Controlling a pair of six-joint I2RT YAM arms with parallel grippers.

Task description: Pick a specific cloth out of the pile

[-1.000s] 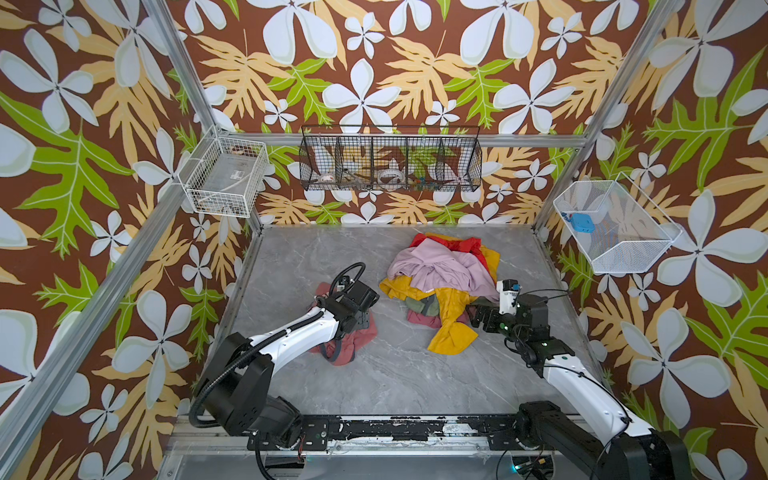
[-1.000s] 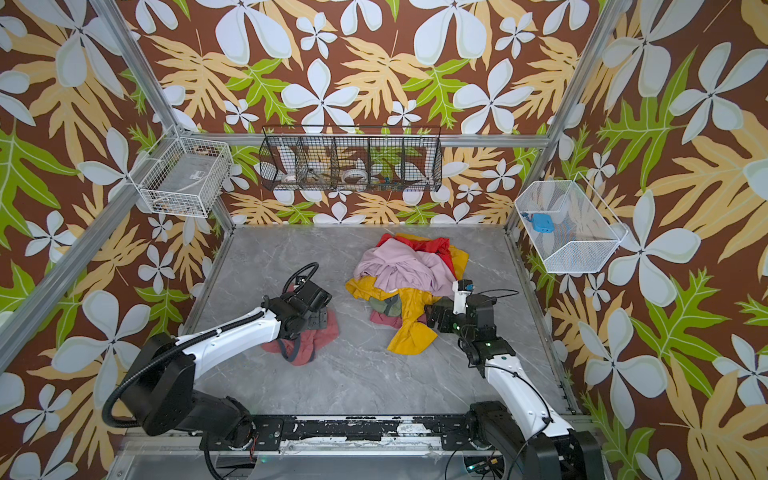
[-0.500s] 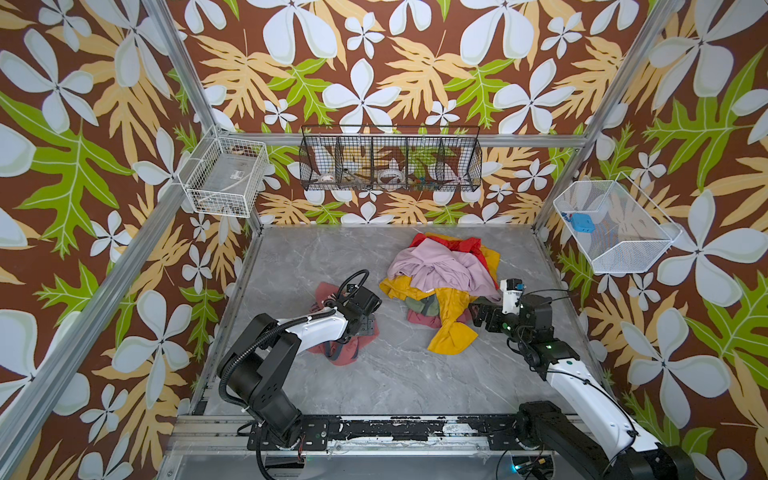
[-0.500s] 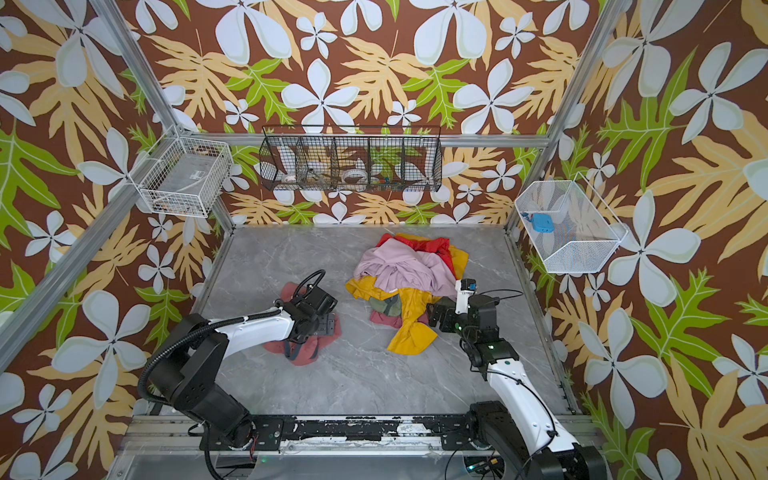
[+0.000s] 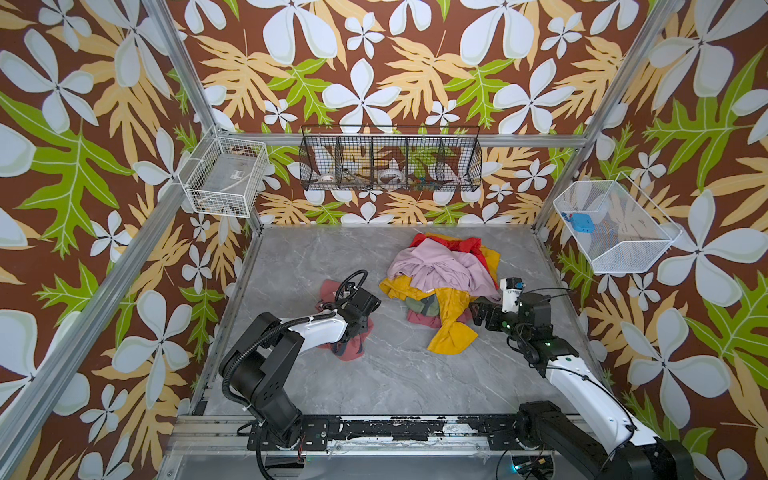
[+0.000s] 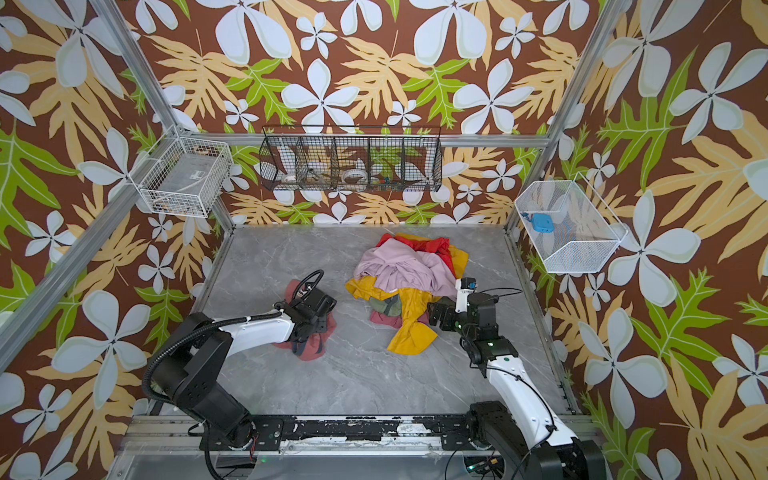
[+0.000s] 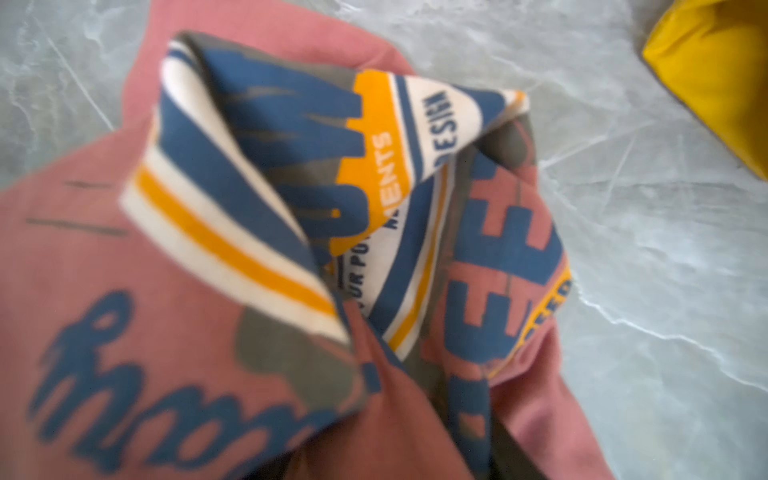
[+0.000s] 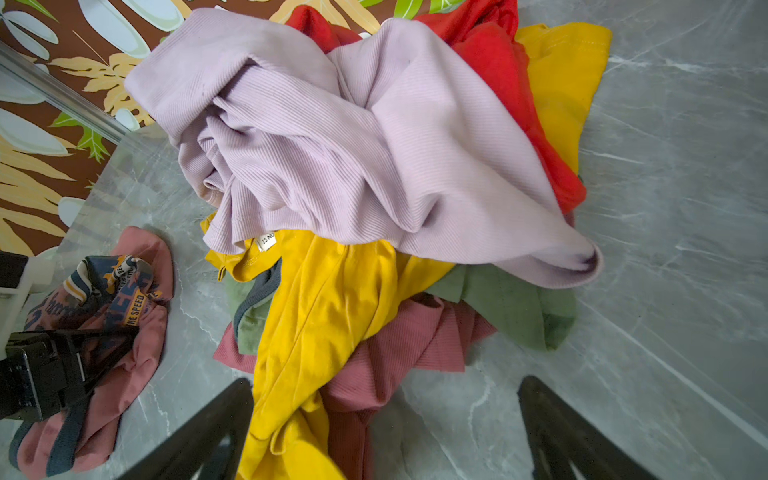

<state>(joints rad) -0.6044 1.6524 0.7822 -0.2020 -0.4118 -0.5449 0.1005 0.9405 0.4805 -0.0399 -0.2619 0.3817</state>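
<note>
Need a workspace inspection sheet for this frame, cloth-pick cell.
Surface: grey marble table, no spills seen.
Job's things: salmon printed cloth lies apart from the pile, to its left in both top views.
Clutter: nothing seen.
Tools: left tool down on the cloth, grip unclear; right tool open at the pile's near edge.
Cables: black loop above left wrist; thin lead at right wrist.
Surroundings: floral walls; white wire basket, black wire basket, white mesh basket holding a blue item.
</note>
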